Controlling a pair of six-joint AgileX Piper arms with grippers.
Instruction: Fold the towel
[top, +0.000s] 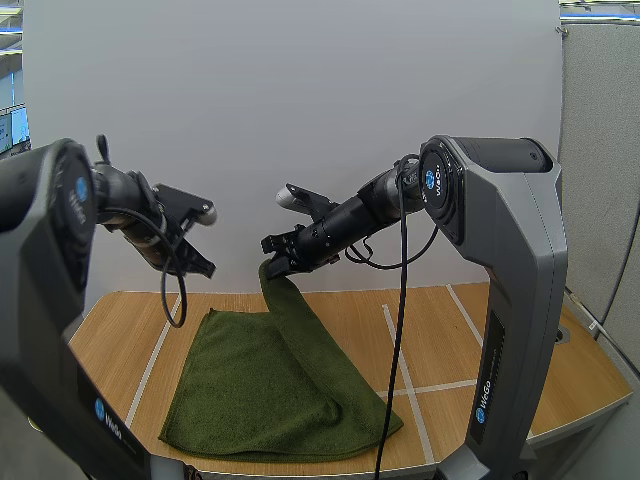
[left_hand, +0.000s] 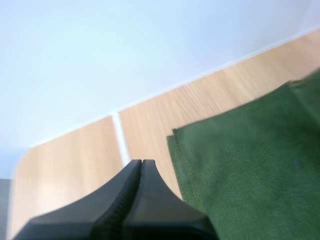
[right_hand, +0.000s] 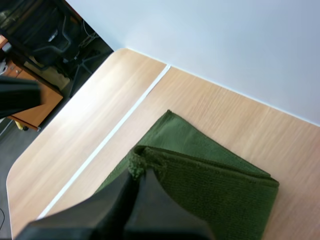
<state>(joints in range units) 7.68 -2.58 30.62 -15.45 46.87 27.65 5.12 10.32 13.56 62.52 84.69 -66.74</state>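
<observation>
Towel (top: 250, 390) on table (top: 480, 330), near front edge

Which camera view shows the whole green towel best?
The high view: the towel lies on the table with one corner held up by the right gripper. The right wrist view shows the pinched corner and folded layers; the left wrist view shows one flat corner.

Dark green towel (top: 262, 392), nubby terry, sits on the table (top: 452, 330), left of the middle and reaching close to the front edge. It's doubled: one layer drapes over another. One corner is up in the air, pinched in the right gripper (top: 272, 264), and a strip of cloth slopes down from it onto the flat part. The rest lies flat; its far left corner (left_hand: 175, 135), hemmed, lies just beside a white line (left_hand: 120, 142)
</observation>
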